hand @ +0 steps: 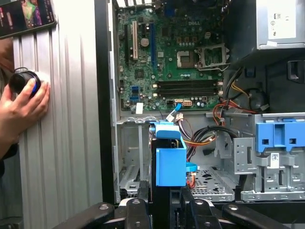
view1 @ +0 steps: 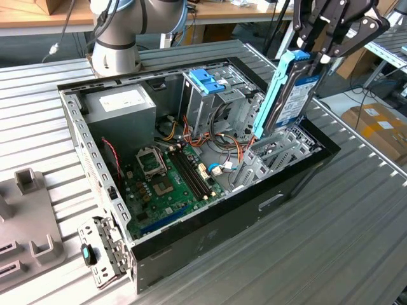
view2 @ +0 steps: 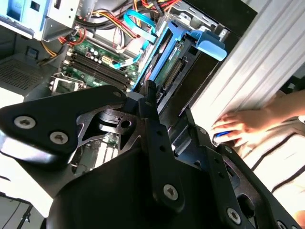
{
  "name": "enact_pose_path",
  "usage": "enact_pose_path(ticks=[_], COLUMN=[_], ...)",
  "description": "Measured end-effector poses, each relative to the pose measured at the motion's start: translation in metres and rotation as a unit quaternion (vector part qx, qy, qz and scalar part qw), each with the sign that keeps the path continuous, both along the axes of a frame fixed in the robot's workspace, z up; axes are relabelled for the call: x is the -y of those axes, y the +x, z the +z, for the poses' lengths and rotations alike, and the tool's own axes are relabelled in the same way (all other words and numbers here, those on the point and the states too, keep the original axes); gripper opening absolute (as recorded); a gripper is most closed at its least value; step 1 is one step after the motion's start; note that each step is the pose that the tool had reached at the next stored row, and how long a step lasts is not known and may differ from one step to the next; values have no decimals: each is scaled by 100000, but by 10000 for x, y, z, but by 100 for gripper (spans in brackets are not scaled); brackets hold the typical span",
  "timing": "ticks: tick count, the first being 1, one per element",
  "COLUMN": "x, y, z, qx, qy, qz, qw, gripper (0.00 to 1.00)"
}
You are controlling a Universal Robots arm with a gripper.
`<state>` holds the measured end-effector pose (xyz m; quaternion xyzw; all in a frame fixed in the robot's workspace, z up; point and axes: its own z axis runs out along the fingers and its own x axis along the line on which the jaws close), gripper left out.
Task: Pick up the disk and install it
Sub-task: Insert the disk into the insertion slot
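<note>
The gripper [view1: 316, 56] angles down, clamping the near-upright disk [view1: 294, 95] by its top over the computer case's [view1: 210, 229] corner at the exterior view's right. The disk's lower end is lost among bay metal.

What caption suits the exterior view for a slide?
Gripper holds the disk nearly upright, lower end in the open computer case.

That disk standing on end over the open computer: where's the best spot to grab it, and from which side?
By its upper end, coming straight down from above, as the hand grips it now. The disk stands upright with its lower end down at the computer case, so the top is the free end, and a grip there leaves the blue rails along its sides mostly uncovered.
</note>
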<state>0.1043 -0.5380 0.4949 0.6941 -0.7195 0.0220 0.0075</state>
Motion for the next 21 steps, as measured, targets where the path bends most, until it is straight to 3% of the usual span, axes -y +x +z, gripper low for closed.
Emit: enact_pose_path(ticks=[1, 3, 4, 9, 13, 16, 21], x=[20, 70, 94, 130, 182, 193, 193], y=[3, 20, 35, 59, 62, 62, 62], z=[-10, -50, -78, -189, -225, -300, -360], qx=[1, 2, 1, -1, 0, 0, -4], qy=[364, 608, 647, 719, 722, 765, 814], qz=[7, -1, -2, -5, -6, -4, -6], qw=[99999, 99998, 99998, 99997, 99997, 99997, 99997], gripper=[35, 35, 35, 35, 35, 35, 35])
